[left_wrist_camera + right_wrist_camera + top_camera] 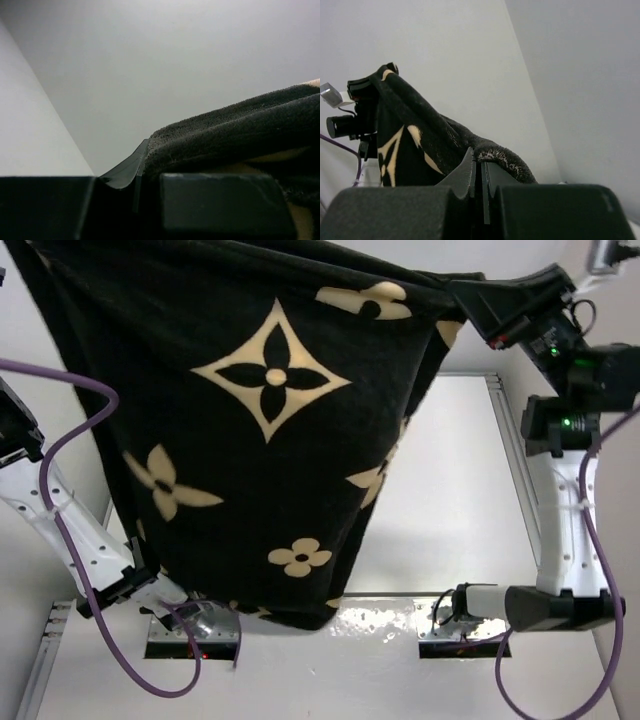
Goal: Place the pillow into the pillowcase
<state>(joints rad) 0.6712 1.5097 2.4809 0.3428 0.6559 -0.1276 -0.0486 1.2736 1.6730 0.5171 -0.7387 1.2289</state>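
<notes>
Two top edges getting pinched, left gripper (pixel 150 170) and right gripper (pixel 480 167) clamping soft black velvety tan-flowered pillowcase (pixel 260 440), hanging over white tabletop (pixel 450 500).

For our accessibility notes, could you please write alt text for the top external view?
A black pillowcase with tan flower motifs hangs stretched above the white table, filling most of the frame. The right arm's fingers pinch its upper right corner; the left arm rises out of frame at the left edge. No pillow is visible.
</notes>
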